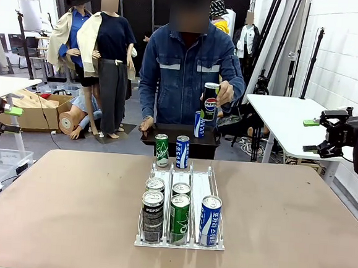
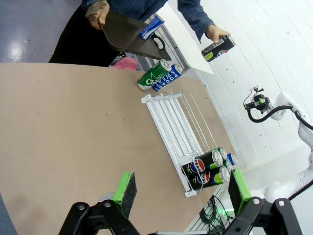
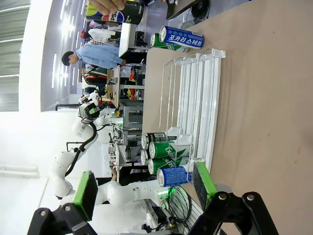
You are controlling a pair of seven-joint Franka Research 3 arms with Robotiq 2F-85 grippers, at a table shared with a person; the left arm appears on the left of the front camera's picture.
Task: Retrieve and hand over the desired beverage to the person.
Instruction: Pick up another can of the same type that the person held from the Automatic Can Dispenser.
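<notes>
Near edge of surface (image 1: 296,218): rack (image 1: 179,244) lining cans up at its front stop for picking, Pepsi can (image 1: 152,216) in left lane, likely matching the raised can (image 1: 211,101) shown by far-side person (image 1: 181,72); left pincer (image 2: 182,192) and right pincer (image 3: 145,188) spread, empty.

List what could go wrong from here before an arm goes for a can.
1. The Pepsi can sits tight against the green can in the rack; a grasp might knock its neighbour.
2. Two loose cans beyond the rack could topple during a reach toward the person.
3. The tray, held one-handed, carries a blue can that may slide.
</notes>
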